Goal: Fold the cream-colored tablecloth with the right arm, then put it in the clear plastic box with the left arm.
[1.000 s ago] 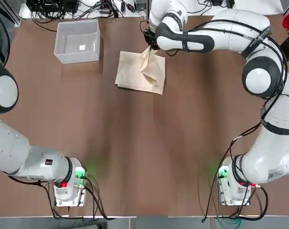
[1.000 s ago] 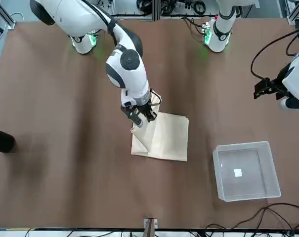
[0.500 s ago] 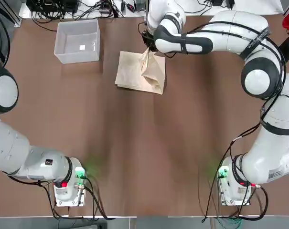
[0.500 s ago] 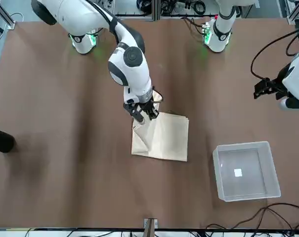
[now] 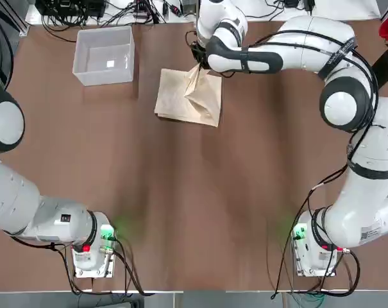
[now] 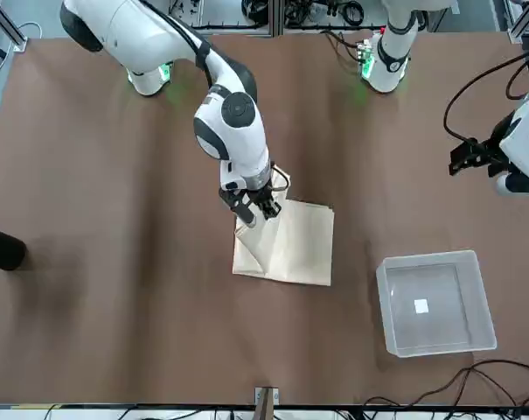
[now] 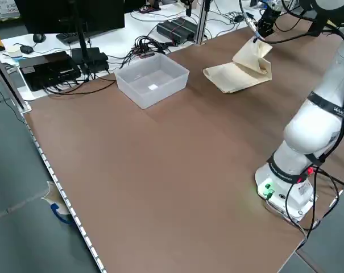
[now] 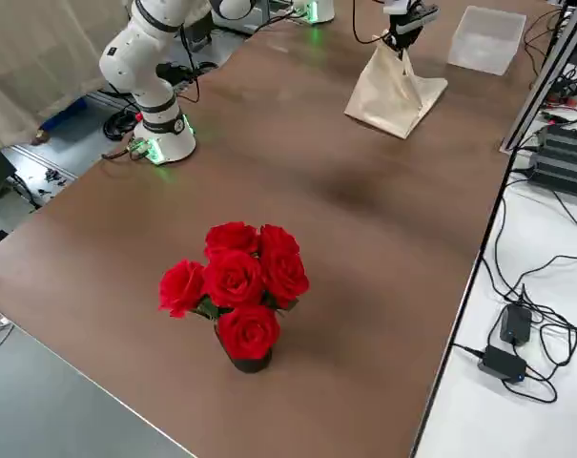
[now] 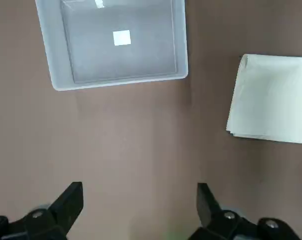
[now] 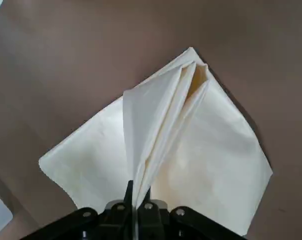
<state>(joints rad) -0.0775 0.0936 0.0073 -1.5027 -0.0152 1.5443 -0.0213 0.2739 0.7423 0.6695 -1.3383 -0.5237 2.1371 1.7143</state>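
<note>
The cream-colored tablecloth lies folded on the brown table, right of the clear plastic box. My right gripper is shut on one corner of the cloth and holds it up, so a creased flap rises off the flat layers. The right wrist view shows the pinched pleats running into the shut right gripper. My left gripper hangs open and apart, high above the table, looking down on the box and the cloth's edge. It appears at the right edge of the front view.
A pot of red roses stands at the robot's right side of the table. Cables and electronics lie beyond the far edge behind the box. The box holds only a small white sticker.
My right gripper has lowered the pinched corner a little, over the cloth. The left arm has not moved.
</note>
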